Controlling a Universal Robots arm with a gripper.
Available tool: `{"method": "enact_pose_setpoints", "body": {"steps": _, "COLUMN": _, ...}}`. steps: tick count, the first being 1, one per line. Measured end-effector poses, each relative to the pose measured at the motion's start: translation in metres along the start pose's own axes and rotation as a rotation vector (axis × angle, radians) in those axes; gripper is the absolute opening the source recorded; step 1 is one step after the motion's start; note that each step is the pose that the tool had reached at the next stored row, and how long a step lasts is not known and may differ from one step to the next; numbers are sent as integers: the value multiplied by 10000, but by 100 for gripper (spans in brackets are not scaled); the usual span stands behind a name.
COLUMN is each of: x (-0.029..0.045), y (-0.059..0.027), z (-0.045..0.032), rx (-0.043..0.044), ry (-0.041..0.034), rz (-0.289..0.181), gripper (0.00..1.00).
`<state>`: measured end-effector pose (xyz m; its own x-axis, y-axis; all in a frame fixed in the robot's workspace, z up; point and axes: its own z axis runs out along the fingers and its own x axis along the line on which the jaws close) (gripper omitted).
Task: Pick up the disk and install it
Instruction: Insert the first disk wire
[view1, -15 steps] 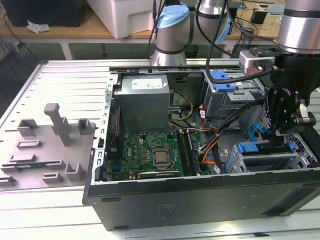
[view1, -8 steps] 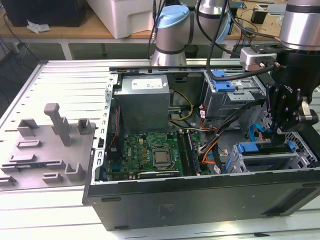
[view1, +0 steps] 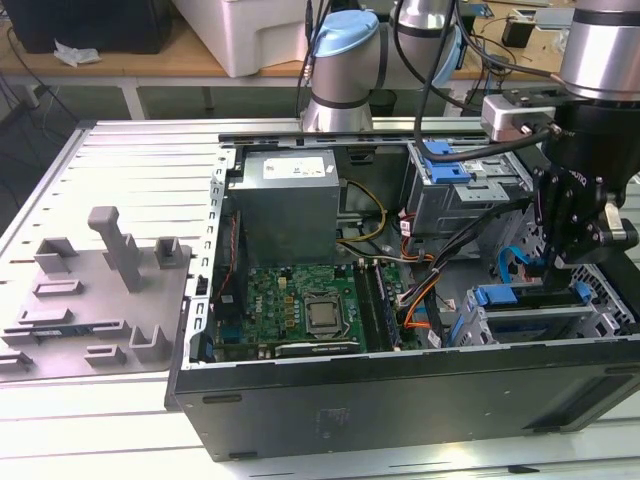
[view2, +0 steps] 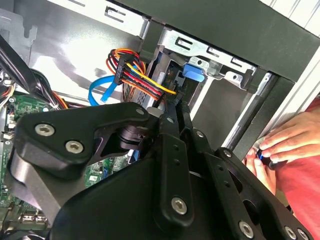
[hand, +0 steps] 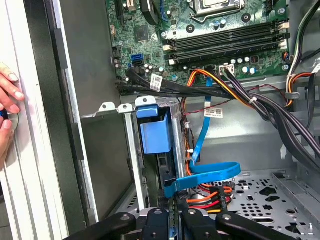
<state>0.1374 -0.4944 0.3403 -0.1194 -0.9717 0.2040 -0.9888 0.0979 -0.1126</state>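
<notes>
Gripper (view1: 556, 268) hangs right at the disk (hand: 154, 135), which stands on edge in the drive cage (hand: 129, 150). Whether its jaws pinch it, I cannot tell.

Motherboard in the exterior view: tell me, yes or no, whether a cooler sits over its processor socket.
No, on the motherboard the processor socket lies uncovered, its metal square in plain sight.

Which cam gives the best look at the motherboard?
Exterior view: the motherboard shows nearly whole, socket included. The first wrist view catches its memory-slot end; the second wrist view has green slivers of it.
</notes>
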Motion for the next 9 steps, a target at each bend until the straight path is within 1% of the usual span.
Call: {"method": "enact_pose_setpoints", "body": {"steps": 9, "x": -4, "y": 2, "z": 20, "rx": -2, "ry": 0, "rz": 2, "gripper": 17}}
